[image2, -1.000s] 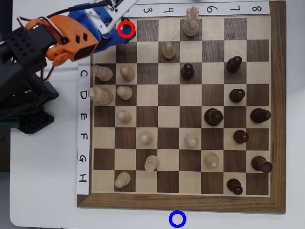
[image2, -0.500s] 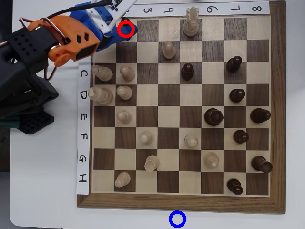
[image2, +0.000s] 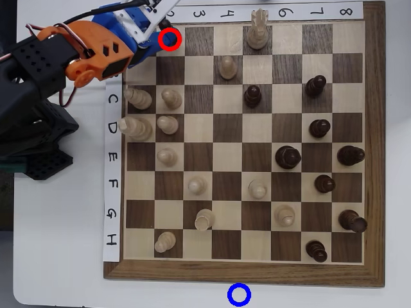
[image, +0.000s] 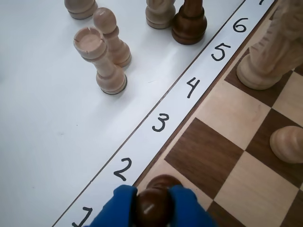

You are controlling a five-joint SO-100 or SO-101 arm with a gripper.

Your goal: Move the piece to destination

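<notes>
Orange and blue arm (image2: 96, 48), black base, red-and-white cables, blue gripper (image: 154, 208) fingers

The board (image2: 212, 186) is checkered dark brown and pale tan with a walnut-brown frame, on a white table (image2: 58, 256). White label strips (image: 156, 125) carry black handwritten numbers and letters. The piece (image: 154, 208) is glossy dark brown, pinched between bright blue fingers (image: 116, 208). The arm (image2: 90, 48) is orange and blue, over black parts. The other pieces are cream or dark brown. 1 red ring (image2: 169, 39), 1 blue ring (image2: 239, 295).
</notes>
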